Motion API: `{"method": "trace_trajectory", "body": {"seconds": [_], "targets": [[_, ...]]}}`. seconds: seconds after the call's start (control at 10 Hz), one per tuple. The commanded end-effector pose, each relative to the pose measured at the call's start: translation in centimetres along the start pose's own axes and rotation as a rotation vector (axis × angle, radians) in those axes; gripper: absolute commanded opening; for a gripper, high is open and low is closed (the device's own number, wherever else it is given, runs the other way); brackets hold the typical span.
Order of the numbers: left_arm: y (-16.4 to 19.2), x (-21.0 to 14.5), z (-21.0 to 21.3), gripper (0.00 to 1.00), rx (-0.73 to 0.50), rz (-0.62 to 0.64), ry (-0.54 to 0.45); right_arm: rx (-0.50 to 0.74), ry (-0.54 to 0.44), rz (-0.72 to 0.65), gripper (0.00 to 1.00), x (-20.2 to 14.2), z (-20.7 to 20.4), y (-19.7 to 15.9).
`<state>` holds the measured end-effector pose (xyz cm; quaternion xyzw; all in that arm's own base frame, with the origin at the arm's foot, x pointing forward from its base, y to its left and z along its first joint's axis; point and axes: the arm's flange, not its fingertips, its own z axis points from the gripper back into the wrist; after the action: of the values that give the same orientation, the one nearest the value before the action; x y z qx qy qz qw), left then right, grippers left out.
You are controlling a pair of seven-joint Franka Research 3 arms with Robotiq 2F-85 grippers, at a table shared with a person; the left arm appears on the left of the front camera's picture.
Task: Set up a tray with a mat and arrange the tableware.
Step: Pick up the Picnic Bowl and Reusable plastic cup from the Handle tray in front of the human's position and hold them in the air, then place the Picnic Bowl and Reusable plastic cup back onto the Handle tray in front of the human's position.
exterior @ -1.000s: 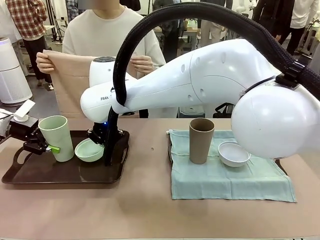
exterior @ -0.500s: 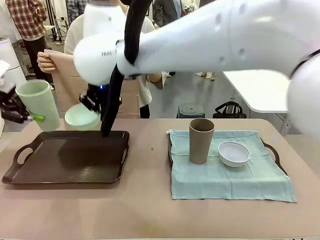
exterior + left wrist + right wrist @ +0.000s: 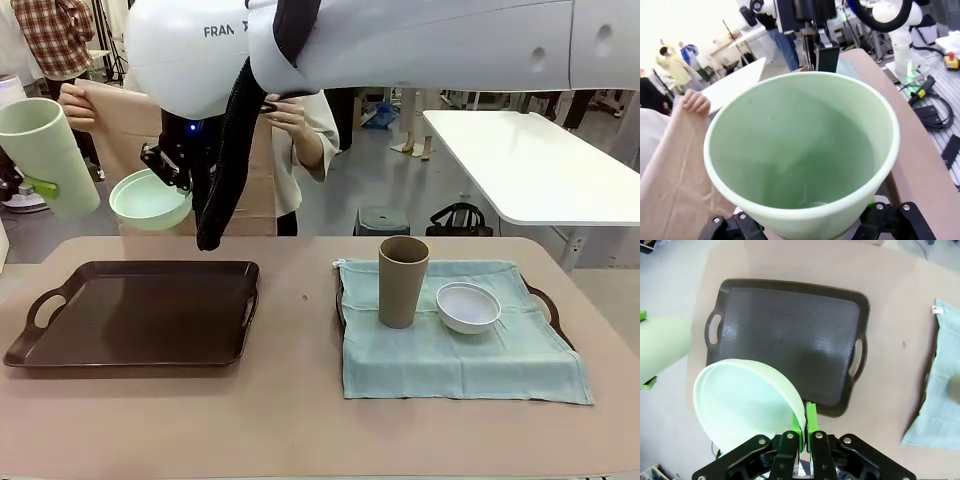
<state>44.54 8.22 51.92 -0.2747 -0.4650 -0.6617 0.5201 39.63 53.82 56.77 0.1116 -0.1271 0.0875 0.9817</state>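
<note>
My left gripper [image 3: 30, 185] is shut on the pale mint green cup [image 3: 42, 152], held high beyond the left end of the dark brown tray [image 3: 130, 315]. The left wrist view looks down into that cup [image 3: 800, 155]. My right gripper [image 3: 168, 165] is shut on the rim of the mint green bowl [image 3: 150, 198], lifted above the tray's far edge. From the right wrist, the bowl [image 3: 745, 405] hangs in the green pads [image 3: 810, 422] over the bare tray [image 3: 790, 340]. A person behind holds up a beige mat [image 3: 125, 130].
On the right a teal mat [image 3: 460, 350] lies over a second tray whose handle [image 3: 545, 300] shows. On it stand a tan brown cup [image 3: 402, 280] and a white bowl [image 3: 468, 305]. My right arm [image 3: 400, 45] spans the top of the front view.
Both grippers have risen off the brown tray, the left carrying the cup, the right the bowl. The tray now lies bare. The person has raised the beige mat higher.
</note>
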Motion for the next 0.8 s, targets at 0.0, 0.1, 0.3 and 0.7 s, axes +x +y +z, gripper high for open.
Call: {"method": "trace_trajectory", "body": {"seconds": [0.0, 0.1, 0.3, 0.7], "targets": [[0.35, -0.94, -0.77, 0.73, -0.008, -0.003, -0.012, 0.001, -0.005, -0.006, 0.00, 0.37, -0.25, -0.26], [0.35, -0.94, -0.77, 0.73, -0.008, -0.003, -0.012, 0.001, -0.005, -0.006, 0.00, 0.37, -0.25, -0.26], [0.35, -0.94, -0.77, 0.73, -0.008, -0.003, -0.012, 0.001, -0.005, -0.006, 0.00, 0.37, -0.25, -0.26], [0.35, -0.94, -0.77, 0.73, -0.008, -0.003, -0.012, 0.001, -0.005, -0.006, 0.00, 0.37, -0.25, -0.26]]}}
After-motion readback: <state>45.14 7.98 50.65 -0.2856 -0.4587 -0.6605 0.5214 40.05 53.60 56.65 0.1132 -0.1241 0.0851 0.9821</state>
